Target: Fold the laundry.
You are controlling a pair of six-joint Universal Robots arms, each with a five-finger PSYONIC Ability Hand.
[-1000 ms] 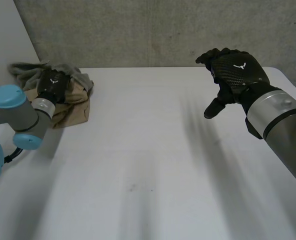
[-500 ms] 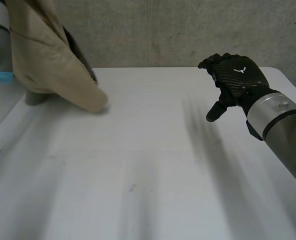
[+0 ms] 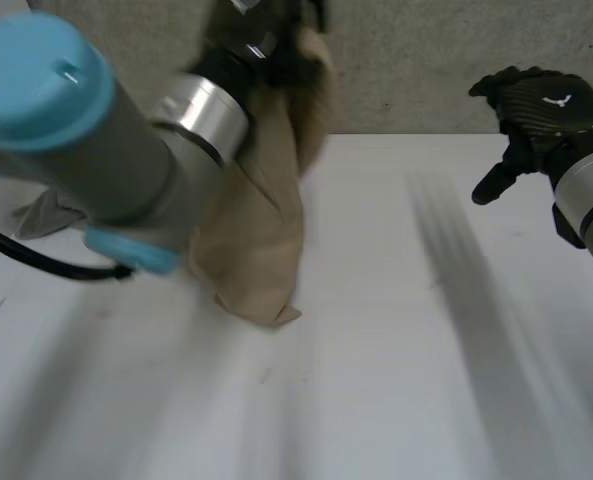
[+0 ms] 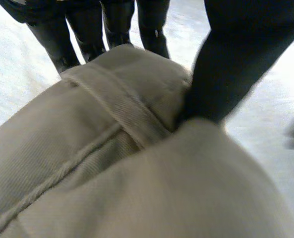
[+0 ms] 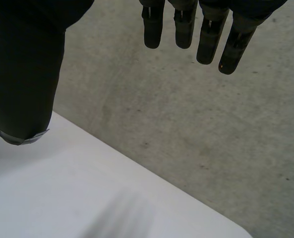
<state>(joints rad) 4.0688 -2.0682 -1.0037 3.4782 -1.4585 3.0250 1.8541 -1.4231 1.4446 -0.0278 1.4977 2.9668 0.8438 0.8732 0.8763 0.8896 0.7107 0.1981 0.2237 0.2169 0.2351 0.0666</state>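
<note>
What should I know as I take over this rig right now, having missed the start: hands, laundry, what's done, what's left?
Hands: the left robot hand is shut on the beige twill garment, pinched between thumb and fingers and held up so it hangs toward the white table. The right robot hand is open, holds nothing, and is raised over the table's right side.
Also there: a crumpled grey cloth at the table's left edge.
Done: nothing is folded.
Left: lay the garment flat, fold it, then probably the grey cloth.
</note>
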